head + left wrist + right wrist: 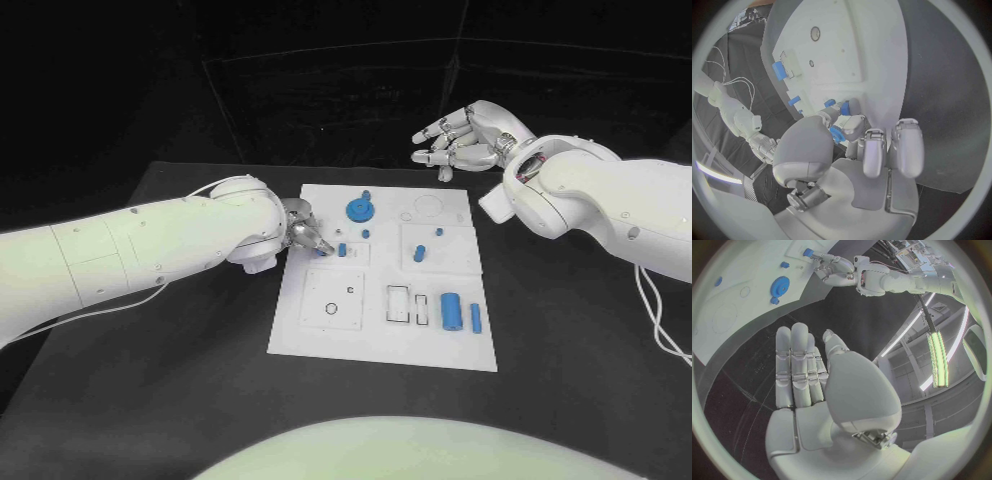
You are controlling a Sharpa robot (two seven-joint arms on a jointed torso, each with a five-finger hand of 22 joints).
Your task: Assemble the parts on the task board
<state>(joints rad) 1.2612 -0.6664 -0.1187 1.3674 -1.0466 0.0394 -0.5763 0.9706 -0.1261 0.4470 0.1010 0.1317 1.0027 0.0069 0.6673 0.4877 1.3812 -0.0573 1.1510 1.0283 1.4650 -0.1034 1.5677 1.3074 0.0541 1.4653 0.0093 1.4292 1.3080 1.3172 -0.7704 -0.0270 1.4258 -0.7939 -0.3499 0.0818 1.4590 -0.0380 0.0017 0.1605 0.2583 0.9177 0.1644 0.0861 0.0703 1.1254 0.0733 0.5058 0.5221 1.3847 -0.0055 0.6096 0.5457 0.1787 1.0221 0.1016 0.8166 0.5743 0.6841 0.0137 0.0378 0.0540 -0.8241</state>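
A: So, in the head view, where are the hands?

B: The left hand [303, 228] is at the left edge of the task board [433, 340], fingers down beside a small blue part [320, 249]. The right hand [464, 137] is raised beyond the far edge of the board, over the black counter [173, 380], holding nothing, with fingers loosely apart.

A: And the other parts?

B: A blue gear [359, 209] sits near the far side, and a blue cylinder [450, 311] lies in the near right area.

A: What does the left wrist view add?

B: The left hand [848, 145] pinches a small blue part [837, 134] between thumb and finger, just above the board [836, 50].

A: And the right wrist view?

B: The right hand [811, 385] is part open, fingers bent towards the thumb, empty.

A: What can go wrong?

B: I think the pinch is small, so the part may tilt or slip when it is pressed into its place, and then it can jam or fall on the board.
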